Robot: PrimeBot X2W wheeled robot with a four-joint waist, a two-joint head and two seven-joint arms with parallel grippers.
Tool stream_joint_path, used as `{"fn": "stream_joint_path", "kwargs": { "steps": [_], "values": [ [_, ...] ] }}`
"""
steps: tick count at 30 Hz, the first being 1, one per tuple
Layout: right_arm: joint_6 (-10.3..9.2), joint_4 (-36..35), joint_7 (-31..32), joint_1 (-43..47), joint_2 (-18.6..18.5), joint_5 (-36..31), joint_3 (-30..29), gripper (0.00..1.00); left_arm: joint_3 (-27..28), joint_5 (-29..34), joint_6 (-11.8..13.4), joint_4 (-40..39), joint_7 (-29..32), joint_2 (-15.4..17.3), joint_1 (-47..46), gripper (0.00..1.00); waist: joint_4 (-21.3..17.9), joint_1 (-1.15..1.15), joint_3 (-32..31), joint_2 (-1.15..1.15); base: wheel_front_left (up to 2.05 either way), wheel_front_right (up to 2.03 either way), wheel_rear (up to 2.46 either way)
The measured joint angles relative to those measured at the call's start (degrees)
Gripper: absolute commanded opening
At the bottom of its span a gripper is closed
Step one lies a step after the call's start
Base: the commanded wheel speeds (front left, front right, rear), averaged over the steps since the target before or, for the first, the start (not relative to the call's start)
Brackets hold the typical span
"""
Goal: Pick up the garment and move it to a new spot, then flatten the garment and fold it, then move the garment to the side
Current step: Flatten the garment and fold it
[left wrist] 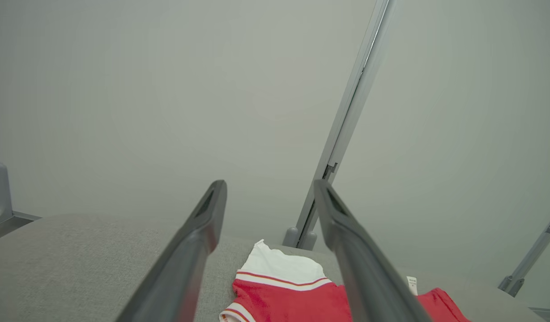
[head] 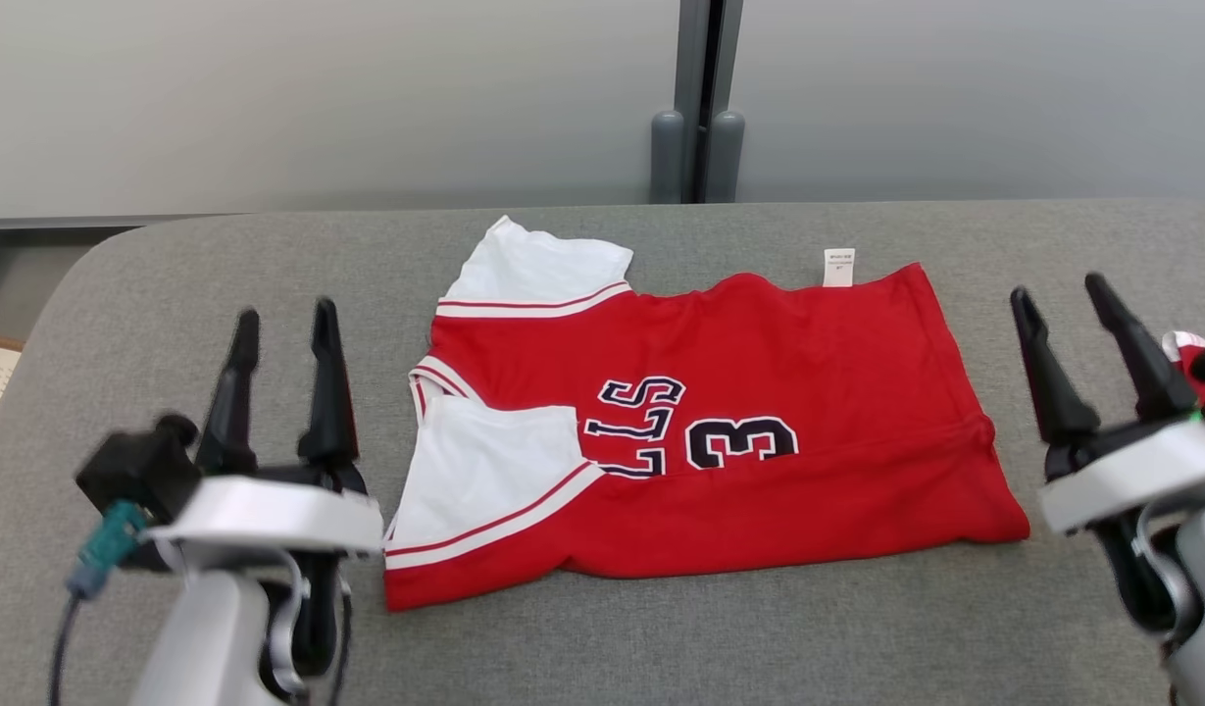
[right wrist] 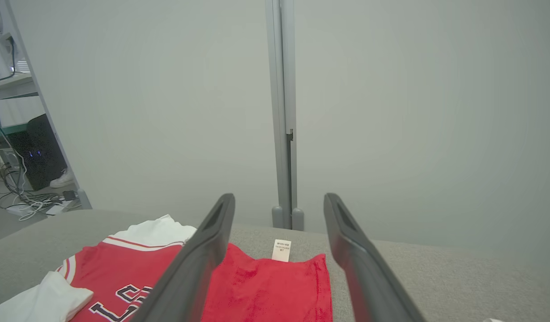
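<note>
Jersey (head: 759,392) red, smooth, folded rectangular on grey felt table (head: 220,265).

red jersey (head: 818,363), letters "LLS", number "3"

SURFACE: grey cloth-covered table (head: 171,284), rounded corner beyond the left gripper (head: 286,310) | ON IT: red jersey (head: 778,392) lying flat between left gripper and right gripper (head: 1059,285), touching neither | white sleeves (head: 494,461) on the left gripper's side | white label (head: 838,267) at the jersey's far edge
</note>
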Motion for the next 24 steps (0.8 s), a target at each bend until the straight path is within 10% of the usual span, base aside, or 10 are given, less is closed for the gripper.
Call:
{"fn": "stream_joint_path", "kwargs": {
  "steps": [9,24],
  "values": [
    [0.0,-8.54,-0.01,14.92,10.39,-14.11,-10.31,1.0,6.2,10.27,-3.31,0.87,0.01,-5.52,11.32,1.0,-1.4,0.0,-1.26,0.0,0.0,0.0,0.0],
    [0.0,-8.9,0.0,17.02,12.69,-16.68,-11.74,1.0,-0.29,12.5,-0.31,13.91,0.02,-5.65,11.91,1.0,-3.16,0.0,-0.98,0.0,0.0,0.0,0.0]
  ]
}}
